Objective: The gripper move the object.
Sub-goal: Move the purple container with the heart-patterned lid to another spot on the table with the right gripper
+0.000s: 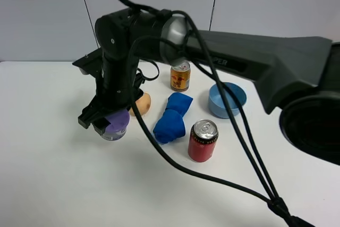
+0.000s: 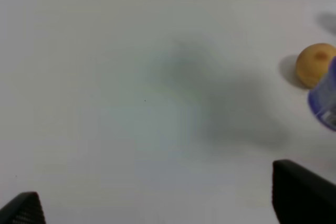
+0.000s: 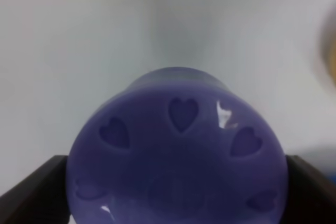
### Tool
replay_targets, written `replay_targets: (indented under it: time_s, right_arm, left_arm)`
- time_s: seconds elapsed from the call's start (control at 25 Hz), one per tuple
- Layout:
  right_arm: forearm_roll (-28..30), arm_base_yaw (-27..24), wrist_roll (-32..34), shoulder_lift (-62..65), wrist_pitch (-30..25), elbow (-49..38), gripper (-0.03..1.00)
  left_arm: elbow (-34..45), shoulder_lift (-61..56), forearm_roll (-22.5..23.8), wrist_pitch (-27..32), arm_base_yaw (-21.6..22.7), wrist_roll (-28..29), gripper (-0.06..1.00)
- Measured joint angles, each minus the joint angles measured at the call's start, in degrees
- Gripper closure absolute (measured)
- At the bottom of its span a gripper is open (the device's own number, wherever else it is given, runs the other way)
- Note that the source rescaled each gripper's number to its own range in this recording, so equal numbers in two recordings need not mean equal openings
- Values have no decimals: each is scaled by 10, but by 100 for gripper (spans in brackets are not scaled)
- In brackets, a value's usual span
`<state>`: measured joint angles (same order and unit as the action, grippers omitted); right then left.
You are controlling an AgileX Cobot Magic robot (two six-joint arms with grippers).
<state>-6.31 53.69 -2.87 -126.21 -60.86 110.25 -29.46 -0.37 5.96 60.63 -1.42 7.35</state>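
Note:
The object, a short round tin with a lilac-purple lid, sits at the left of the white table. My right gripper reaches across from the right and is shut on the tin from above. In the right wrist view the heart-dimpled lid fills the space between the dark fingers of the right gripper. I cannot tell whether the tin rests on the table or hangs just above it. My left gripper is open and empty over bare table, and the tin's edge shows beside it.
A peach-coloured round fruit lies right behind the tin and also shows in the left wrist view. A blue cloth, a red soda can, an orange can and a blue bowl stand to the right.

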Motion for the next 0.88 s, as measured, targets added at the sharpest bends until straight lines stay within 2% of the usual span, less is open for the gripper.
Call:
replay_targets:
  time_s: [0.4,0.88]
  right_arm:
    - [11,1,0,-66,62,0,96]
    - [37,1,-1,-95,64,0,96]
  left_arm:
    - [0,0,0,0,0,0,-6]
    - [0,0,0,0,0,0,-6]
